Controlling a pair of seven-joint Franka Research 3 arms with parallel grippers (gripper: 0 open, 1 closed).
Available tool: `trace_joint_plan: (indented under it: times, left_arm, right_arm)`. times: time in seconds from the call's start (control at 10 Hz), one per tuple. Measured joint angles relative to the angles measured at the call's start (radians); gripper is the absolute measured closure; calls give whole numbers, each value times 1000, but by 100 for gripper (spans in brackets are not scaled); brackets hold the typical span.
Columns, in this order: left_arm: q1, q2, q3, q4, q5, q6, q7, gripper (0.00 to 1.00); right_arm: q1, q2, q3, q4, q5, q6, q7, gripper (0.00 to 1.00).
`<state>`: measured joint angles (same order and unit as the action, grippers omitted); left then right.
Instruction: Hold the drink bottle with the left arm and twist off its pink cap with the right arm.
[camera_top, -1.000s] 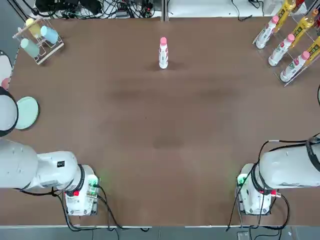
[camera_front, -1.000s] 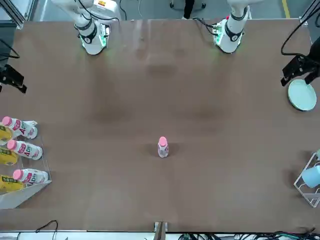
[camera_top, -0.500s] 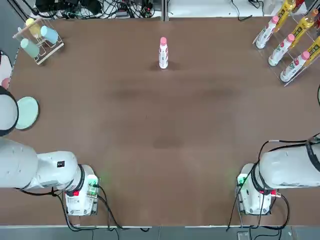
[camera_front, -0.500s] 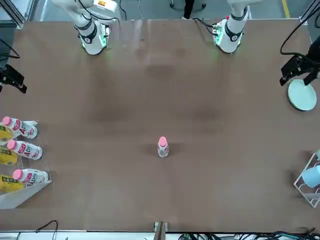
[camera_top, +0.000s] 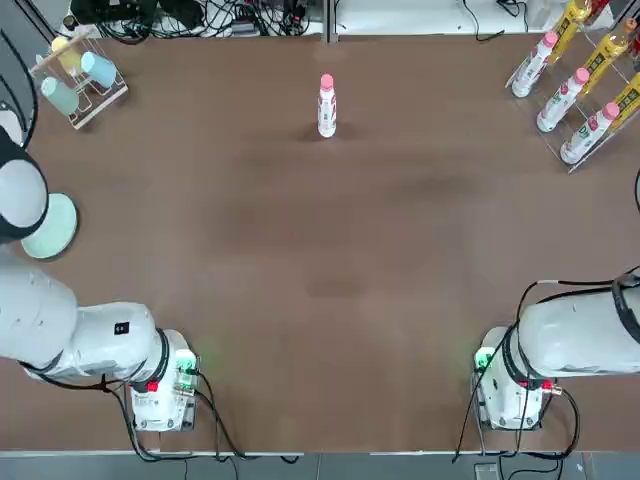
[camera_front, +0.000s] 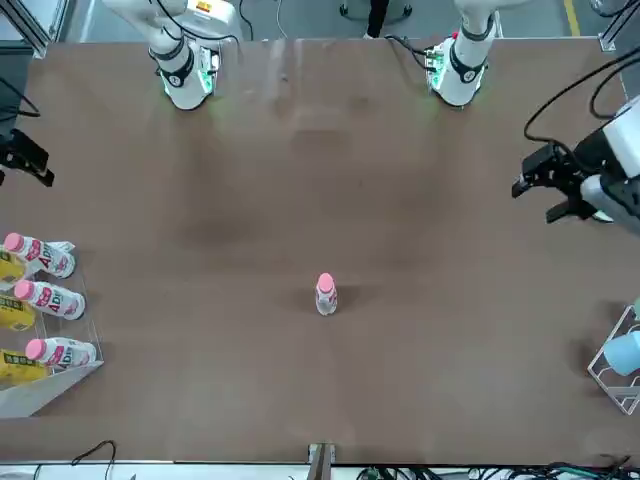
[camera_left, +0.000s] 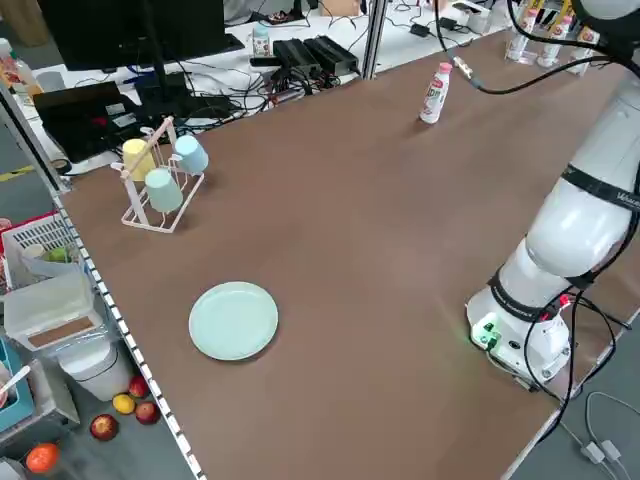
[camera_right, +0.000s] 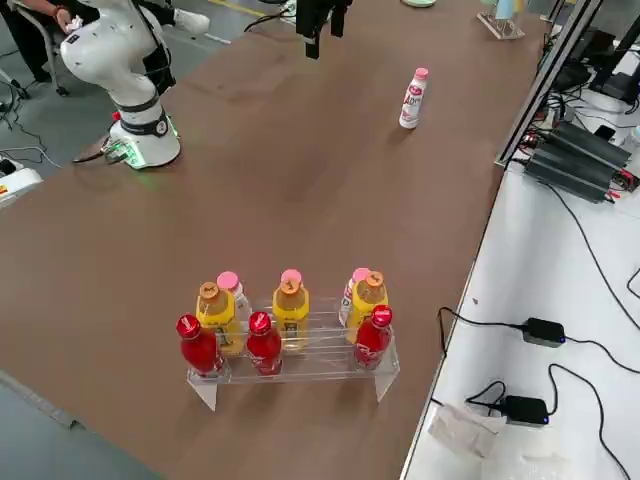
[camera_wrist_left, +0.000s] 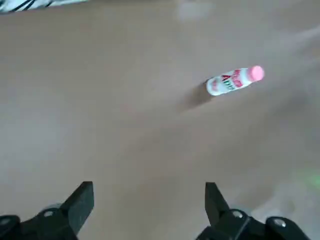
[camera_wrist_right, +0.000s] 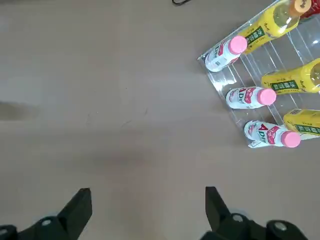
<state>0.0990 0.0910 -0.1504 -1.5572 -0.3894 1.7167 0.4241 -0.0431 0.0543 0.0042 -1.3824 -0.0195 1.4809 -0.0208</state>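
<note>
Top view: drink bottle (camera_top: 327, 110) stands upright at upper centre of the table (camera_top: 330, 260), pink cap (camera_top: 327, 81) on, nothing touching it; left arm (camera_top: 40, 300) at left edge, right arm (camera_top: 580, 335) lower right. Front view: bottle just below frame centre, left gripper (camera_front: 553, 188) at right edge, well apart from it; right gripper (camera_front: 22, 158) at far left edge, parked. Left side view: bottle upper right, pale green plate (camera_left: 234, 319) lower left, cup rack (camera_left: 160, 180) left. Right side view: bottle upper centre, rack of other bottles (camera_right: 290, 335) at bottom. Left wrist view: fingers (camera_wrist_left: 80, 202) spread wide, empty, bottle upper right of frame. Right wrist view: fingers (camera_wrist_right: 80, 205) spread wide, empty, rack bottles at upper right. Handling guess: small, light, smooth thin plastic, tips easily, may slip or dent; grab mid-body on the label, leave the neck and cap free.
</note>
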Motion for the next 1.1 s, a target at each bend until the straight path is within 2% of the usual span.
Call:
trace_joint_plan:
  times: [0.1, 0.3, 0.5, 0.7, 0.9, 1.1]
  left_arm:
    - [-5, 19, -25, -10, -13, 57, 132, 2]
    - [-6, 34, -76, -94, -70, 211, 445, 2]
    - [-4, 37, -81, -187, -168, 341, 709, 2]
    - [-1, 41, -108, -289, -363, 489, 969, 2]
    - [-3, 70, -167, -404, -652, 639, 1245, 2]
    - [-7, 119, -191, -437, -857, 675, 1452, 2]
  right_arm:
    - [0, 0, 0, 0, 0, -2, 0, 0]
    - [1, 1, 1, 0, 0, -8, 0, 0]
    - [1, 2, 0, -1, 0, -26, 0, 0]
    - [0, 4, -2, -1, 0, -32, 0, 0]
    - [5, 10, 1, -2, 2, -32, 0, 0]
    - [30, 23, 2, -2, 4, -32, -1, 0]
